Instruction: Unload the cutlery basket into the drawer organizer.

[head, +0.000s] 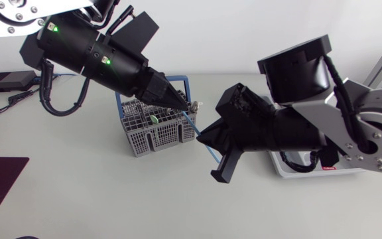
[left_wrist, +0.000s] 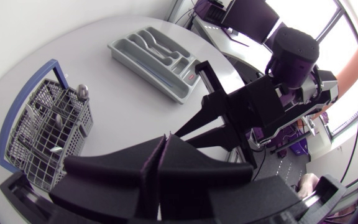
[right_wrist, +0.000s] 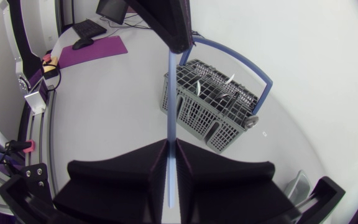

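Right now the blue utensil [head: 197, 136] hangs in the air just beside the cutlery basket [head: 154, 129], spanning the gap between my two arms. The right gripper [right_wrist: 171, 155] has its jaws closed on the lower part of the shaft. The left gripper [head: 181, 103] has its jaws pressed together, and in the right wrist view the shaft runs straight up into their tip, so I judge it is pinching the top end. The drawer organizer [left_wrist: 143, 73] sits well apart from the basket, partly under my right arm.

My worry is two grips on one thin piece. If either arm pulls away before the other lets go, the shaft could bend or twist out. With one narrow pinch it may pivot and drop onto the counter [head: 111, 192]. The arms are also close enough to knock together.
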Robot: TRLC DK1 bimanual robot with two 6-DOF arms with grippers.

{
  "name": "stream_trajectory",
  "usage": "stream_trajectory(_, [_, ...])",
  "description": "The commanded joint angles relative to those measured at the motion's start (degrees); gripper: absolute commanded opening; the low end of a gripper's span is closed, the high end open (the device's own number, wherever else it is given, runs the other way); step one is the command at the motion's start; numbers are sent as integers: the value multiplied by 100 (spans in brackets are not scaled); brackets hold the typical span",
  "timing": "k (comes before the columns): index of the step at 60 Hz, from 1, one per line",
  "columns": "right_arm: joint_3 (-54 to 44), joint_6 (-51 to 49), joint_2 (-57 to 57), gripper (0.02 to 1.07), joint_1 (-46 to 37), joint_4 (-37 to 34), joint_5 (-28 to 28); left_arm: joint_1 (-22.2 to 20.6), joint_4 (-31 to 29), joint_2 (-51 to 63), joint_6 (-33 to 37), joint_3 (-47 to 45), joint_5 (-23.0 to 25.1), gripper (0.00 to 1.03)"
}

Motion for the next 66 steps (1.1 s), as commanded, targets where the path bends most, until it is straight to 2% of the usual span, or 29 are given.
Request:
stream_trajectory(1, [29,-53,42,7,22,-95,-47,7,-29,19,-189,267,120,15])
stream_trajectory(8, [21,-53,-20,7,75,-183,-38,7,-20,-7,-241,302,128,16])
stream_trajectory(10, [12,-53,-46,7,84,-209,-30,15,-2,-16,-294,320,128,20])
stream_trajectory(12, [12,-45,-72,7,84,-262,-30,68,24,-25,-356,346,137,32])
stream_trajectory(18, [-41,-45,-152,7,93,-332,-30,191,191,-104,-522,381,137,57])
stream_trajectory(21, [-102,-45,-204,7,102,-376,-30,279,376,-183,-628,399,155,74])
stream_trajectory(23, [-129,-45,-222,8,102,-429,-30,367,499,-253,-689,416,155,79])
stream_trajectory(28, [-243,-45,-310,7,102,-499,-21,596,850,-385,-909,451,190,80])
stream_trajectory(30, [-287,-62,-362,8,102,-569,-3,754,920,-447,-962,530,190,85])
stream_trajectory(40, [-480,-159,-644,7,-162,-798,5,1387,1035,-543,-813,759,225,85])
stream_trajectory(51, [-612,-255,-749,8,-1313,-903,-249,1721,1123,-834,559,284,208,85])
stream_trajectory(60, [-401,-282,-362,7,-2324,-1017,-364,1580,1123,-1106,1824,-384,-74,85])
stream_trajectory(66, [-129,-255,95,7,-2957,-1070,-416,1378,1202,-1185,2554,-849,-540,84])
